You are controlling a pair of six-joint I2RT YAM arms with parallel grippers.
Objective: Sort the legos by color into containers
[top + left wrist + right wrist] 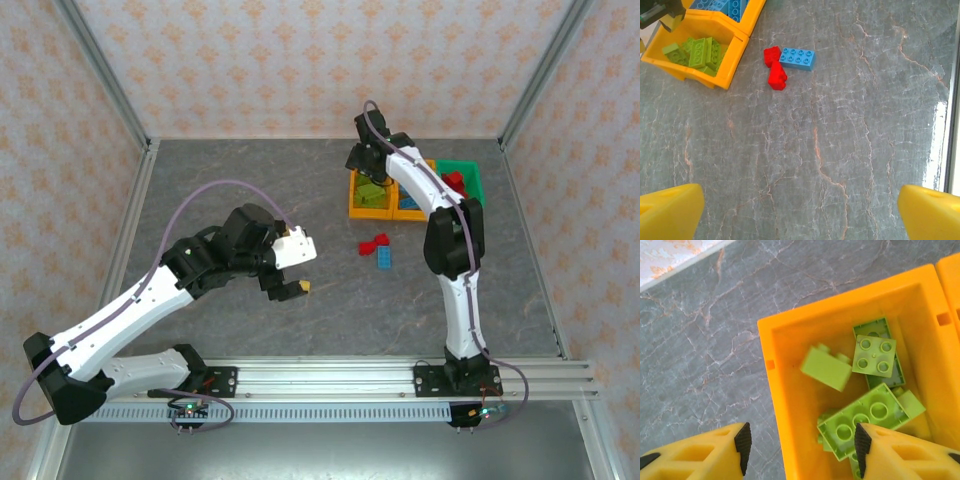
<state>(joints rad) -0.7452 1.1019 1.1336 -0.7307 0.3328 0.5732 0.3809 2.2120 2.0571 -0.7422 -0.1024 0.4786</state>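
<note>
My right gripper (800, 442) hangs open over the left orange container (771, 371), its jaws astride the container's left wall. Below it a blurred lime green lego (826, 368) is loose in the air above several lime legos (865, 415) lying inside. On the table two red legos (775, 70) and a light blue lego (797, 57) lie together, also visible from above as the red (375, 244) and blue (385, 258) legos. My left gripper (800, 210) is open and empty over bare table, well short of them. The second orange container (410, 205) holds blue legos, the green container (465, 180) red ones.
The three containers stand side by side at the back right, near the right frame post. The right arm (455, 250) reaches over the table from the near edge. A metal rail (400, 380) runs along the front. The table's edge shows at the right of the left wrist view.
</note>
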